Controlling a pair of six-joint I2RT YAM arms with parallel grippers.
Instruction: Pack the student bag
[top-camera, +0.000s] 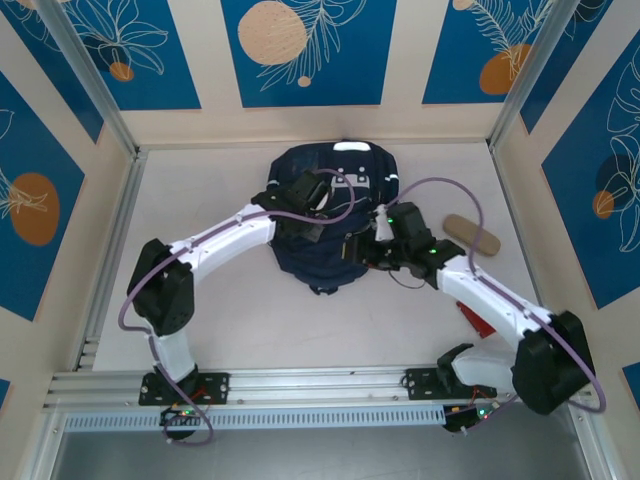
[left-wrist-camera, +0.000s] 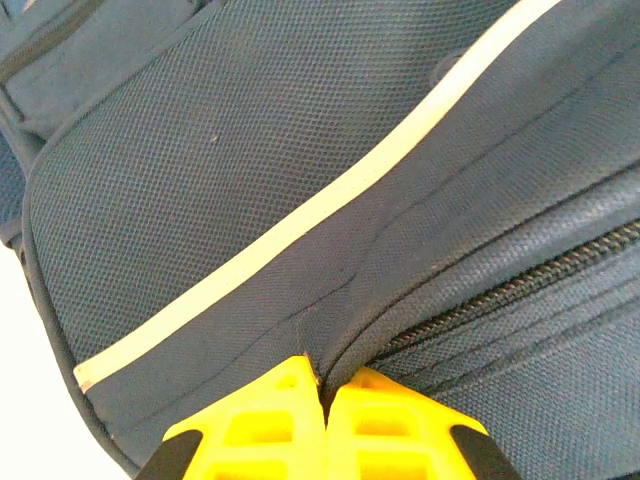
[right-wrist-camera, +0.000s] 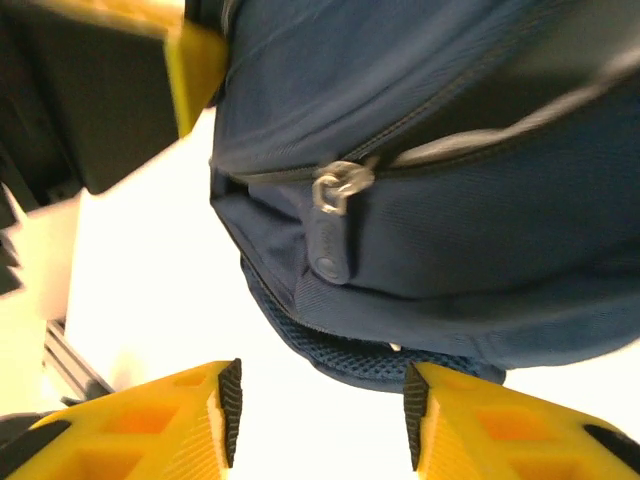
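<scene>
The student bag (top-camera: 335, 170), dark navy with a white stripe, lies at the middle of the table. My left gripper (top-camera: 318, 198) is over its upper part. In the left wrist view, its yellow fingers (left-wrist-camera: 290, 410) are shut, pinching a fold of the student bag (left-wrist-camera: 250, 170) beside the zipper (left-wrist-camera: 520, 285) and below the white stripe (left-wrist-camera: 330, 205). My right gripper (top-camera: 354, 252) is at the bag's lower right edge. Its jaws (right-wrist-camera: 320, 410) stand open with nothing between them, just short of the student bag (right-wrist-camera: 470, 250) and below the silver zipper pull (right-wrist-camera: 332, 195).
A tan oblong pouch (top-camera: 472, 234) lies on the table right of the bag. A red object (top-camera: 476, 320) shows partly under the right arm. Walls and metal posts close in the table on three sides.
</scene>
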